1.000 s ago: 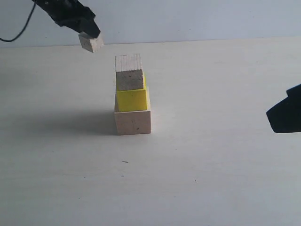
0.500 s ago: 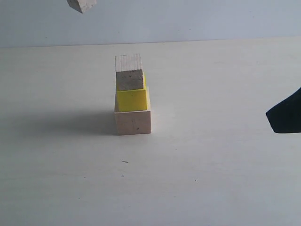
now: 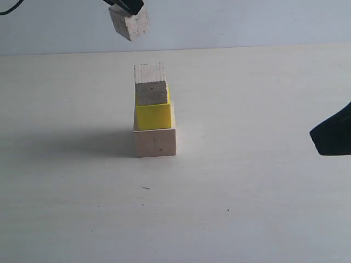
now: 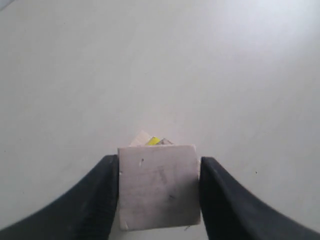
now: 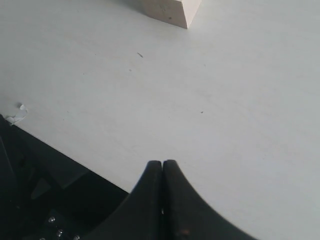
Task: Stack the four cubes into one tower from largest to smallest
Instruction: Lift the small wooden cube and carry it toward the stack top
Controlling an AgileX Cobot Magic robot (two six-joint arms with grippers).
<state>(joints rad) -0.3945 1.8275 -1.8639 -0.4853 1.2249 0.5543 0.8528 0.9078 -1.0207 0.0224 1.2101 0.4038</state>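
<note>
Three cubes already stand as a part-built tower (image 3: 154, 115) on the worktop (image 3: 247, 208): the largest pale wood cube (image 3: 155, 143) as base, the yellow cube (image 3: 154, 116) on it, and the smaller pale wood cube (image 3: 150, 85) on top. The fourth, the tiny pale wood cube (image 3: 130, 23), is off the worktop, pinched between the two fingers of the left claw (image 3: 127, 7), whose jaws stand apart only by the cube's width.

That cube hangs higher than the tower's top and off to the left-arm side of it, touching nothing. In the left wrist view the tower peeks out just past the held cube's far edge, so the target lies ahead of and below the claw. The held cube looks turned against the tower's faces, so a small twist may be needed before lowering.

The right claw (image 3: 330, 134) is pressed fully shut and empty, well apart from the tower on the opposite side, so the left arm is the nearer.
</note>
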